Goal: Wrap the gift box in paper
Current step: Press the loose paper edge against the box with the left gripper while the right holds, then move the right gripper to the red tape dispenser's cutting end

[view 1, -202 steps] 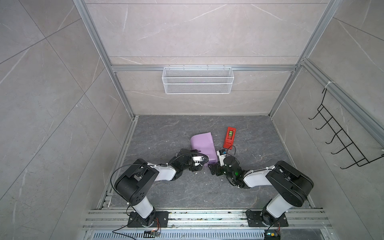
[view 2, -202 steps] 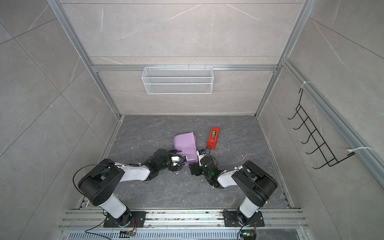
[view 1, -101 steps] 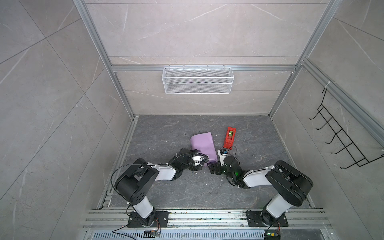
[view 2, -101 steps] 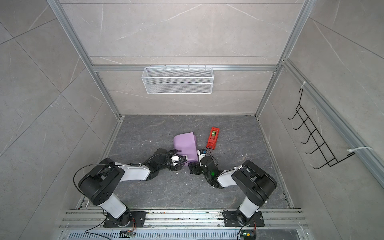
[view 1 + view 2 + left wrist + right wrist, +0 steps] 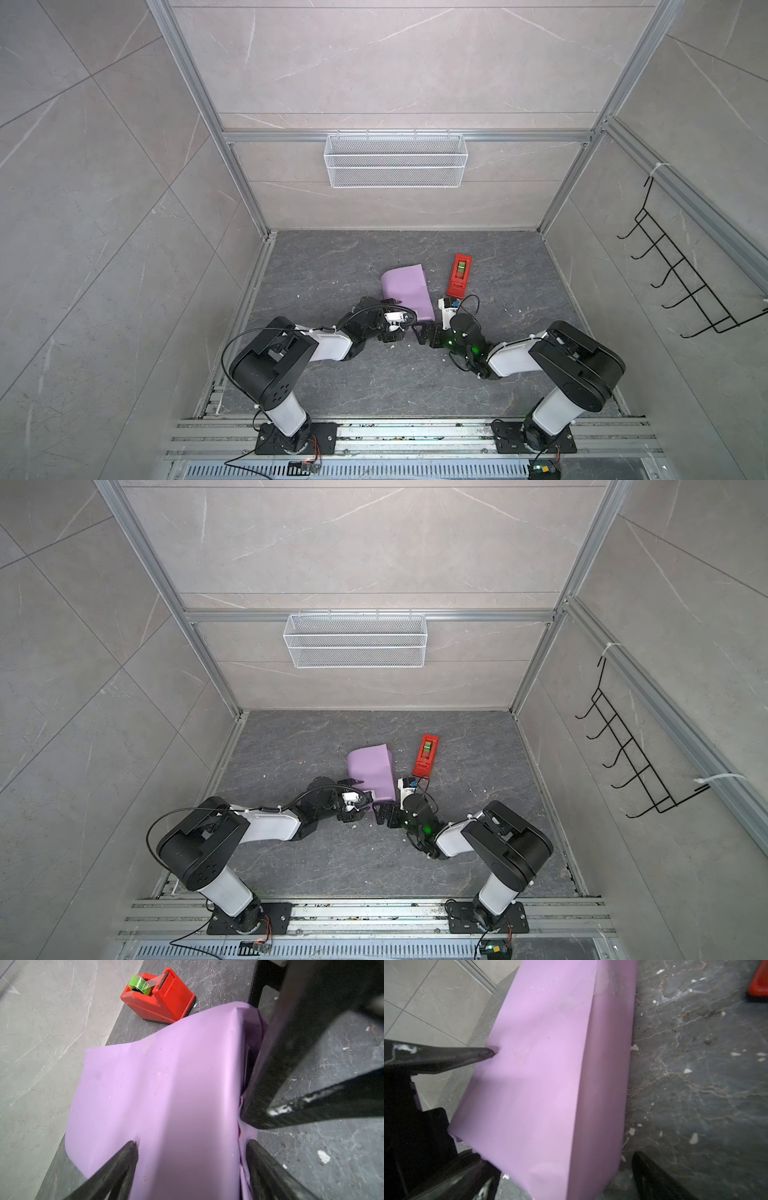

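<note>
Thin lilac paper sheet (image 5: 405,291), hiding the gift box, lay on the dark grey floor (image 5: 332,374) along 12–6 o'clock in a top view; the left gripper (image 5: 191,1145) pinched its 6 o'clock end from 9, and the right gripper (image 5: 564,1163) gaped at 5 o'clock.

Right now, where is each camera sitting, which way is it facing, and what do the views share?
Both top views: high above the near rail, facing down toward the back wall; both arms show.
Left wrist: on the left arm, facing over the paper to the red tape dispenser; fingers of the left claw show.
Right wrist: on the right arm, facing along the paper toward a tiled wall; fingers of the right claw show.
Shared: all see the paper; each wrist view catches the opposite claw.
</note>
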`<state>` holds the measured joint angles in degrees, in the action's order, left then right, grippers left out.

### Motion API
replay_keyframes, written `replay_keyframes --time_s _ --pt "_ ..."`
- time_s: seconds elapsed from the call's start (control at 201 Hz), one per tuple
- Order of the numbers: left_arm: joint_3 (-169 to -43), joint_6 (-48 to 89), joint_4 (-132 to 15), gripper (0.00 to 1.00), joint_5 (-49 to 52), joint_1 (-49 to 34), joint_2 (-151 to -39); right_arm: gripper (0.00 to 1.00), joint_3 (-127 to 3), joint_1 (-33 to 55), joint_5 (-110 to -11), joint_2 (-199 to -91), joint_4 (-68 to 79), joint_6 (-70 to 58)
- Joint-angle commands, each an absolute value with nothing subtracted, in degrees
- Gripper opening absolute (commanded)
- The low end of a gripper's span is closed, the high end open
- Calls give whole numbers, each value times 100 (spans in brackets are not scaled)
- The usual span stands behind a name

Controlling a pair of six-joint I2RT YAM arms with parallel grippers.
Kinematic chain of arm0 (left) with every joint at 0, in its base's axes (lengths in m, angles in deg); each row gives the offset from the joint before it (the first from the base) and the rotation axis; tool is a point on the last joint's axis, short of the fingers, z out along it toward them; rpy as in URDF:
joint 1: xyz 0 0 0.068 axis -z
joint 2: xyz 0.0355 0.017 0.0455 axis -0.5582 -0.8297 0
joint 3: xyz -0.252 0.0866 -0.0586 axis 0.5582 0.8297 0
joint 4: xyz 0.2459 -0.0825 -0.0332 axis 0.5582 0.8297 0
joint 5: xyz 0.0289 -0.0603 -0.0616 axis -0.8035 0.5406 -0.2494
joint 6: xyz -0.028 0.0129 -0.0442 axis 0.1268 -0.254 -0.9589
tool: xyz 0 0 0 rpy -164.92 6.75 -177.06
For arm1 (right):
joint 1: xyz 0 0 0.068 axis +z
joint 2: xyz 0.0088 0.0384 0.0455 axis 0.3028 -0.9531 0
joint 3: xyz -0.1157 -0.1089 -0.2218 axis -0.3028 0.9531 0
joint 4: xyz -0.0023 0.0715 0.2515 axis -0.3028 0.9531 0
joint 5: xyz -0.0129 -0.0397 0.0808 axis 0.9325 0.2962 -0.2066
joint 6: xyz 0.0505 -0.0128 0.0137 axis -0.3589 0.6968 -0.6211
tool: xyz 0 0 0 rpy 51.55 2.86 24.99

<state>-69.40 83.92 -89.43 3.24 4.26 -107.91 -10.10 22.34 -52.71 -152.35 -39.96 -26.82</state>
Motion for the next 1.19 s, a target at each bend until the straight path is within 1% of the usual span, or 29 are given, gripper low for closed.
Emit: replay_keyframes --time_s 0.0,0.164,0.299,0.423,0.533,0.662,0.786,1.01,1.11,1.19 --pt "-7023 8314 -8719 83 435 368 -10911 99 -901 2252 -5311 -15192 -4186 -2939" --pt "-7028 8305 -8719 83 448 369 -10929 99 -766 2246 -5217 -14920 -4013 -2994" --pt "-7026 8314 -8728 83 434 371 -10926 99 -627 2178 -5205 -14365 -3515 -2895" --pt "-7023 8323 -8736 83 431 366 -10927 99 -646 1993 -5271 -13455 -2434 -2593" --pt "-7016 8316 -8736 83 417 368 -10918 99 -867 1558 -5494 -12665 -1283 -2289" --pt "-7024 8305 -8728 83 432 362 -10919 99 -1585 950 -5925 -12337 143 -1907" --pt "-7014 8305 -8706 83 418 368 -10898 97 -2385 206 -6506 -12543 1058 -1774" --pt "-7023 8295 -8710 83 417 368 -10889 91 -3217 -1045 -7887 -13533 1092 -1984" --pt "-7027 8297 -8718 83 423 363 -10895 85 -3548 -1421 -8494 -14087 795 -2191" --pt "-7019 8288 -8717 83 435 363 -10886 77 -3885 -1594 -8739 -14526 714 -2320"
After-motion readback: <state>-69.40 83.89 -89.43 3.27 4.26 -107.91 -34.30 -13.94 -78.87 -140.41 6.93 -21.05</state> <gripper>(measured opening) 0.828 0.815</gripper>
